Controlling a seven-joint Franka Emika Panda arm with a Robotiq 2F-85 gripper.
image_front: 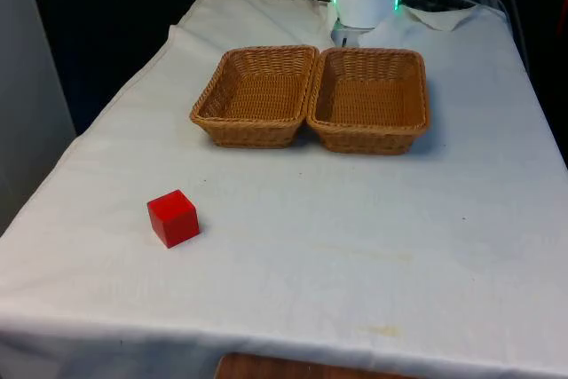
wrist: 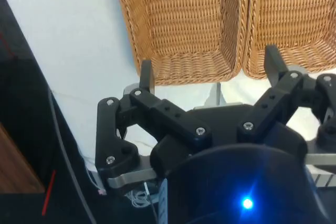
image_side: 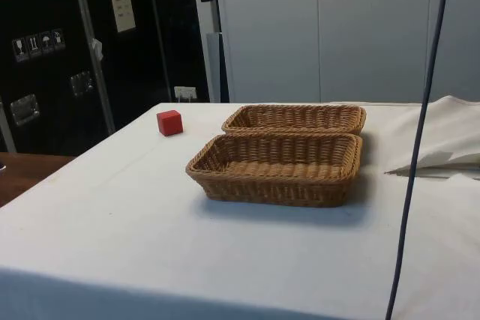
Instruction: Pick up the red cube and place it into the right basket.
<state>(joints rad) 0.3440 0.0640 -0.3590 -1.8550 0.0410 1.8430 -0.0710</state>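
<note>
Count of items on the worktop (image_front: 355,246):

Baskets: two, both woven wicker, standing side by side and touching along one long edge, one on the front view's left (image_front: 257,95), one on the front view's right (image_front: 368,99).

Cubes: one, red (image_front: 173,217), set on the cloth well apart from both baskets.

Cloths: one, white, covering the worktop.
</note>
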